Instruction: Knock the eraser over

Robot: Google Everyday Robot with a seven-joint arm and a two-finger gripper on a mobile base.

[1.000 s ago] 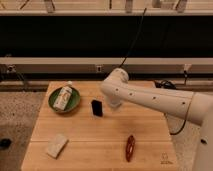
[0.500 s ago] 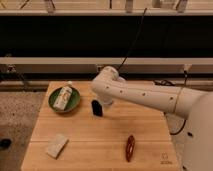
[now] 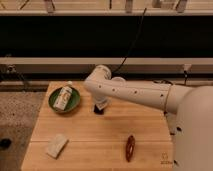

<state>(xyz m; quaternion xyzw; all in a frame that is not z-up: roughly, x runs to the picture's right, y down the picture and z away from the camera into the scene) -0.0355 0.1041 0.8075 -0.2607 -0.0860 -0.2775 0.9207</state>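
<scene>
The eraser (image 3: 99, 109) is a small black block on the wooden table (image 3: 100, 140), just right of the green bowl. It stands directly under my white arm, and its top is hidden by it. My gripper (image 3: 102, 103) is tucked under the arm's far end, right at the eraser's top. I cannot tell whether it touches the eraser.
A green bowl (image 3: 56, 104) holds a white bottle (image 3: 63, 96) at the back left. A pale beige block (image 3: 56, 145) lies front left. A red elongated object (image 3: 130, 147) lies front right. A clear cup (image 3: 119, 79) shows behind the arm.
My arm has swung left over the eraser, which now shows only partly beneath it. The eraser still stands in the same spot.
</scene>
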